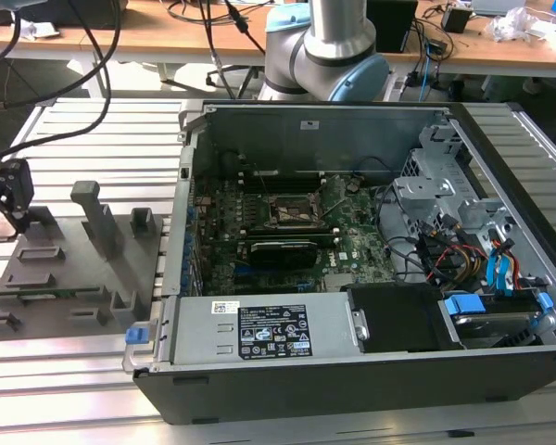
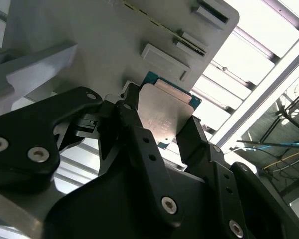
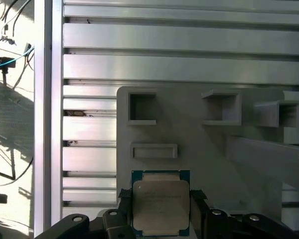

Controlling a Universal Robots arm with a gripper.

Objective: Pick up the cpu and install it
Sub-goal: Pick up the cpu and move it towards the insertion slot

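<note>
The cpu (image 3: pixel 160 209), a flat square chip with a silvery top plate and green rim, is held above the grey holder plate (image 3: pixel 214 149) near its edge. In both wrist views my gripper (image 3: pixel 160 198) has one black finger pressed on each side of the cpu (image 2: pixel 165 112), so the gripper (image 2: pixel 159 127) is shut on it. The chip is lifted off the plate. In the exterior view the gripper (image 1: pixel 12 197) hangs over the far left corner of the holder plate (image 1: pixel 65 273). The motherboard's black socket frame (image 1: pixel 296 211) sits inside the open computer case (image 1: pixel 352 371).
A long black graphics card (image 1: pixel 283 248) lies just in front of the socket. Drive cages and cables (image 1: pixel 463 250) crowd the case on the exterior view's right. Upright grey blocks (image 1: pixel 97 218) stand on the holder plate. The arm's base (image 1: pixel 324 56) rises behind the case on a ribbed aluminium table (image 1: pixel 65 389).
</note>
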